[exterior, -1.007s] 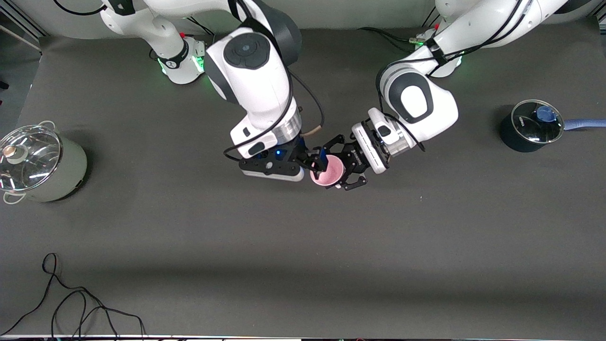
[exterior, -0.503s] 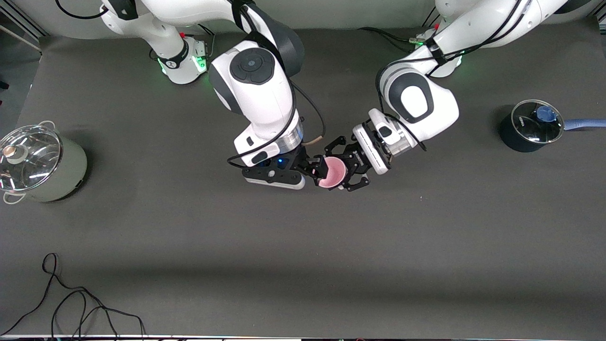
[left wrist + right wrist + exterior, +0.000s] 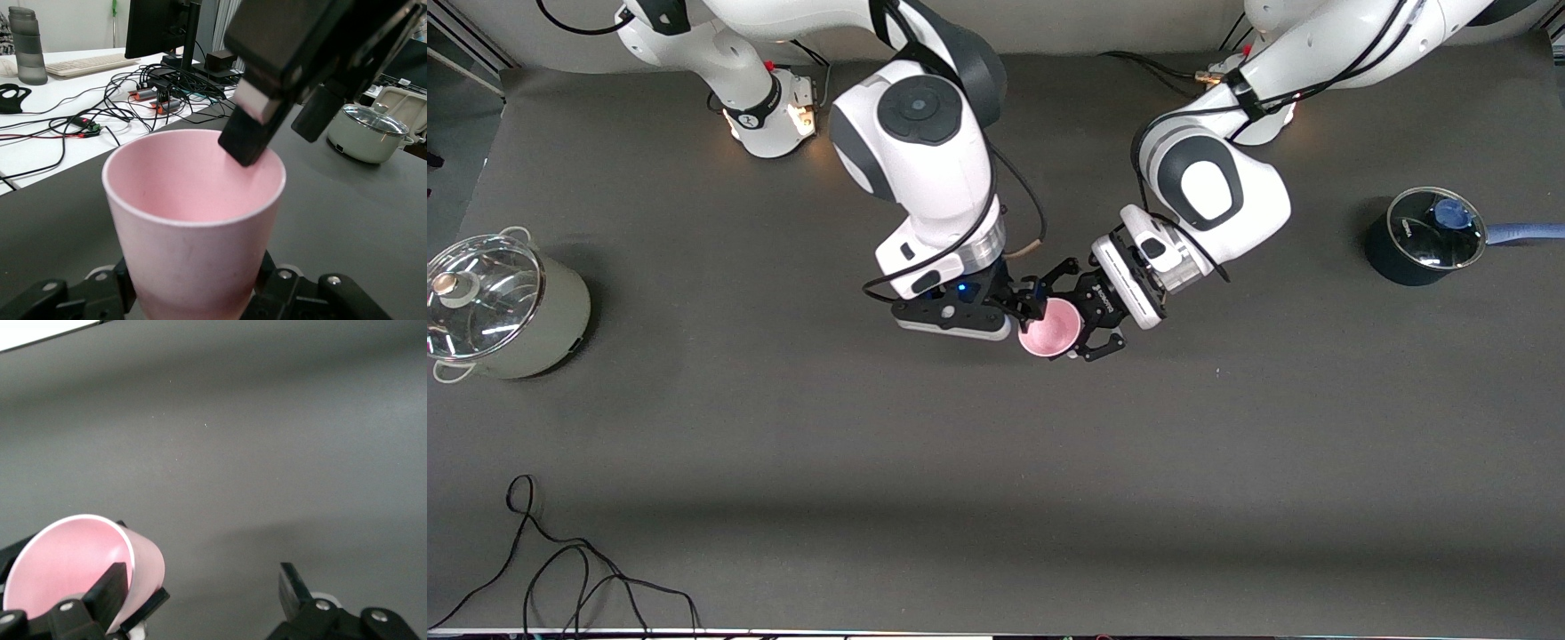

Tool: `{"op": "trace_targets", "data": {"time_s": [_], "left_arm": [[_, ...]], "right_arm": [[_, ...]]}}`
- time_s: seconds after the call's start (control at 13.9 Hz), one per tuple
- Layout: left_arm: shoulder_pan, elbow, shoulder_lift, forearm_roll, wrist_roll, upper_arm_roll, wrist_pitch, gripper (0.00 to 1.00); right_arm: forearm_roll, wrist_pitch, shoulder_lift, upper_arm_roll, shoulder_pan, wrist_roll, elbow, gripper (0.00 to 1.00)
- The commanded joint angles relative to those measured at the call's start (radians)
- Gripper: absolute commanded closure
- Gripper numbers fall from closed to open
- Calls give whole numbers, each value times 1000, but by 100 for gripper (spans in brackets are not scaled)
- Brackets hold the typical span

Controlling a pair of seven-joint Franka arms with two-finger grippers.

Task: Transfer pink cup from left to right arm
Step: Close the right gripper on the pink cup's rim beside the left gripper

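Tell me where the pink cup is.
The pink cup is held in the left gripper above mid-table, with one finger of the open right gripper dipped inside its rim.

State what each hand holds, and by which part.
Left hand grips the pink cup by its lower body; right hand is open, holding nothing.

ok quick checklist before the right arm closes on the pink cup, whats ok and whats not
1. Left tool shut on the pink cup, low on its body: ok.
2. Right tool open: ok.
3. A right tool finger reaches over the cup's rim, its tip inside the mouth: ok.
4. The other right finger outside the cup wall: ok.
5. Cup held in the air over bare table, nothing under it: ok.
6. Lidded pot and dark saucepan stand far off at the table ends: ok.
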Motion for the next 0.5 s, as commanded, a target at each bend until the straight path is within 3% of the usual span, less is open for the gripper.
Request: {"op": "trace_targets", "data": {"time_s": [0.0, 0.22, 0.29, 0.36, 0.43], "left_arm": [[-24, 36, -2, -48, 27, -5, 60, 76], [-28, 36, -4, -50, 12, -5, 60, 76], [-28, 36, -5, -50, 10, -5, 62, 76], [-30, 36, -4, -50, 10, -5, 60, 76], [-30, 36, -4, -50, 10, -5, 60, 75]], "right_arm": [[-20, -9, 20, 5, 7, 20, 11, 0], [-22, -9, 25, 5, 6, 18, 11, 1], [-22, -9, 25, 5, 4, 15, 11, 17], [-20, -9, 25, 5, 3, 14, 11, 76], [-20, -9, 25, 5, 4, 17, 11, 100]]}}
